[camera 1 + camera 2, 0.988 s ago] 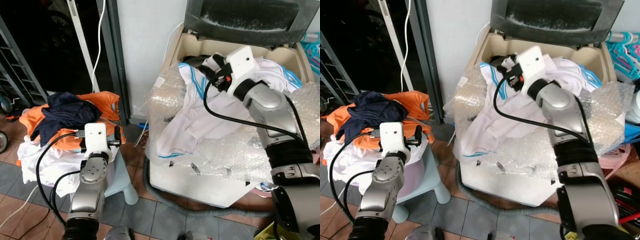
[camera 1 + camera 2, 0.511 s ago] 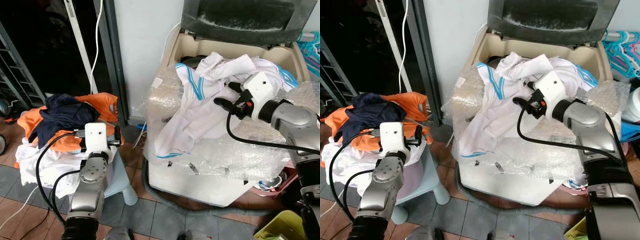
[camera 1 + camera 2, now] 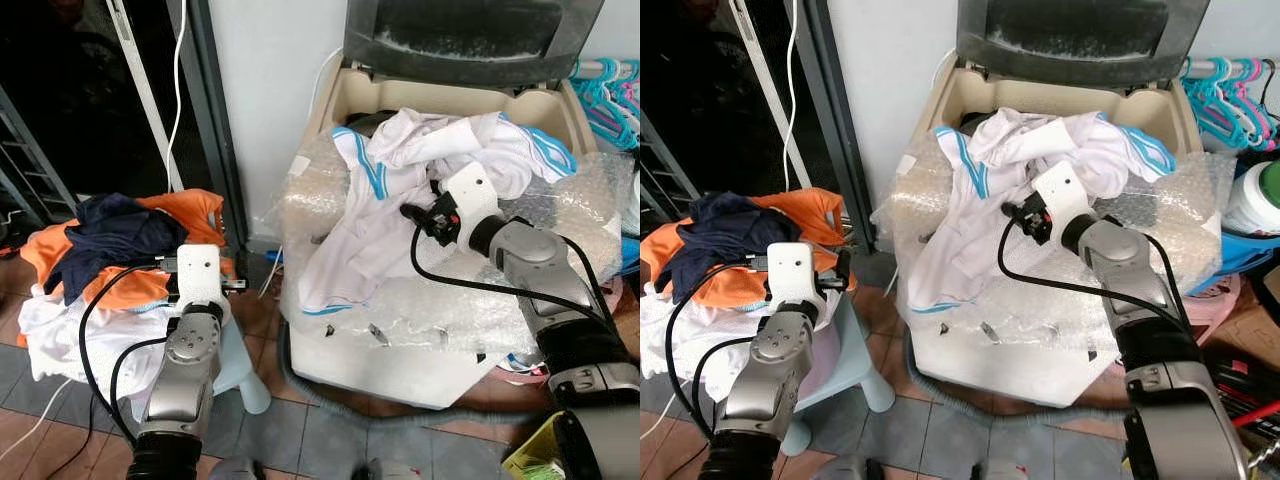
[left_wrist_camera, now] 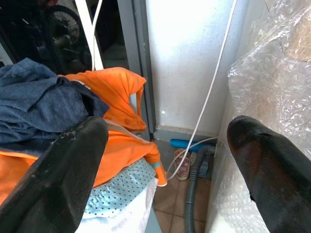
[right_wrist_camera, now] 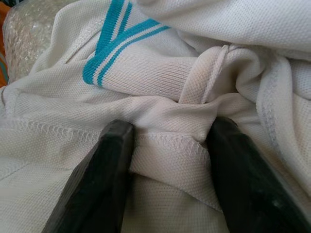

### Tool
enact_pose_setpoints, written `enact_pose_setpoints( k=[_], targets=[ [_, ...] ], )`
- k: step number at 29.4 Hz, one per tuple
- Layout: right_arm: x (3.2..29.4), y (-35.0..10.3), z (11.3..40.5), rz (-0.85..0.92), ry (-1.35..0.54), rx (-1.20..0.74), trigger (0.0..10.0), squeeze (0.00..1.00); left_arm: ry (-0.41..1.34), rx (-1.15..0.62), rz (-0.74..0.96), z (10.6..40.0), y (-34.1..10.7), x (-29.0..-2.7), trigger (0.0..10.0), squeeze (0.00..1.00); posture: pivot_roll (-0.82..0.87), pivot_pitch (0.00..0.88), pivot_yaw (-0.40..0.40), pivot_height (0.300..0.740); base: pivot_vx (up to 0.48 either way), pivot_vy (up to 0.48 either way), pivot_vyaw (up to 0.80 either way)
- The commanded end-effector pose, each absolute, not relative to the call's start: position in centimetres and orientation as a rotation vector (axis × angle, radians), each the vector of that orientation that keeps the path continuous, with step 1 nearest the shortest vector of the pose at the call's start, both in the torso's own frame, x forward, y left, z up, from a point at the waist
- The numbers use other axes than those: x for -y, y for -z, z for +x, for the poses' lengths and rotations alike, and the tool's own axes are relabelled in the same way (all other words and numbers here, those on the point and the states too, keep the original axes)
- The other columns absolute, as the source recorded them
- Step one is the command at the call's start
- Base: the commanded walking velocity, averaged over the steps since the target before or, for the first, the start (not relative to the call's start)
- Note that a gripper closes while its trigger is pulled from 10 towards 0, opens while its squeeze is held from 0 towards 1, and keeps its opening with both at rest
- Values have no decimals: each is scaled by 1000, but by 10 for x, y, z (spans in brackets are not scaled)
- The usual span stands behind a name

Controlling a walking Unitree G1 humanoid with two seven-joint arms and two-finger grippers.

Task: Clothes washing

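Note:
A white shirt with blue trim (image 3: 365, 235) is draped from the open top of the washing machine (image 3: 400, 355) down over its bubble-wrapped front. My right gripper (image 3: 412, 212) is pressed onto this shirt near its middle. In the right wrist view its fingers (image 5: 109, 160) stand open on either side of a raised fold of the shirt (image 5: 170, 150). My left gripper (image 4: 165, 131) is open and holds nothing. It hovers beside a pile of laundry with an orange garment (image 3: 190, 215) and a navy one (image 3: 110, 230).
The washer's dark lid (image 3: 470, 40) stands up behind the tub. The laundry pile rests on a light blue stool (image 3: 245, 375). A grey hose (image 3: 330, 395) runs along the tiled floor. Teal hangers (image 3: 610, 85) and a bottle (image 3: 1255, 200) are at the right.
My right gripper has come down from the tub opening and moved left onto the shirt's draped part. The camera has shifted a little. My left arm has stayed put.

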State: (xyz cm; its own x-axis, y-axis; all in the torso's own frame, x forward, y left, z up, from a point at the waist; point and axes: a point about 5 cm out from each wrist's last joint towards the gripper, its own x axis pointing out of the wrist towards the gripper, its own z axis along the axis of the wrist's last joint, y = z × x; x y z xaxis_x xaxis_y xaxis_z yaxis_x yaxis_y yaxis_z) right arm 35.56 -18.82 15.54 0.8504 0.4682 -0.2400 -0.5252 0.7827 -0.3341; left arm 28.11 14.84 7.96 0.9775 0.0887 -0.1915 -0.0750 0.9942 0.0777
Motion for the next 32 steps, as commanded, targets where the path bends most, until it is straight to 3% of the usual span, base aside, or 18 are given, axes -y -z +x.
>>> enact_pose_setpoints(
  k=[1,11,12,16,17,18,21,23,24,25,26,29,30,31,32],
  targets=[
    [188,-140,357,-423,-511,-244,0,0,-88,-193,81,283,-83,-148,10000,0,-72,0,5,740,0,0,0],
    [196,-167,381,-464,-436,-223,0,0,-83,-201,71,284,-82,-144,10000,0,-79,0,-3,740,0,0,0],
    [198,-202,393,-604,-351,-50,0,0,-83,-201,69,285,-81,-143,10000,0,-74,0,-9,740,0,0,0],
    [189,-305,401,-645,-170,438,0,0,-98,-193,69,285,-82,-144,10000,0,-65,0,-20,740,0,0,0],
    [189,-305,401,-645,-170,438,0,0,-98,-193,69,285,-82,-144,10000,0,-65,0,-20,740,0,0,0],
    [189,-334,395,-644,-125,581,0,0,-116,-185,67,284,-83,-145,10000,0,-63,0,-23,740,0,0,0],
    [195,-369,388,-663,-9,732,0,0,-134,-165,69,282,-86,-148,10000,0,-54,0,-35,740,0,0,0],
    [197,-374,387,-665,18,752,0,0,-141,-165,68,282,-86,-148,10000,0,-53,0,-37,740,0,0,0],
    [200,-371,389,-641,29,740,3059,0,-148,-167,65,281,-85,-149,10000,0,-54,0,-38,740,0,0,0],
    [200,-368,390,-628,26,728,3059,0,-150,-167,64,281,-85,-150,10000,0,-54,0,-38,740,0,0,0],
    [199,-359,392,-606,-1,702,10000,0,-149,-168,64,281,-85,-149,10000,0,-54,0,-38,740,0,0,0],
    [189,-321,394,-542,-191,611,10000,0,-139,-169,67,282,-85,-148,10000,0,-59,0,-29,740,0,0,0],
    [185,-308,392,-521,-271,580,10000,663,-135,-170,67,282,-85,-148,10000,0,-60,0,-27,740,0,0,0],
    [181,-290,389,-501,-383,531,10000,1000,-131,-173,67,282,-84,-147,10000,0,-65,0,-22,740,0,0,0],
    [181,-278,386,-492,-424,498,10000,1000,-127,-176,67,282,-84,-147,10000,0,-68,0,-20,740,0,0,0]
  ],
)
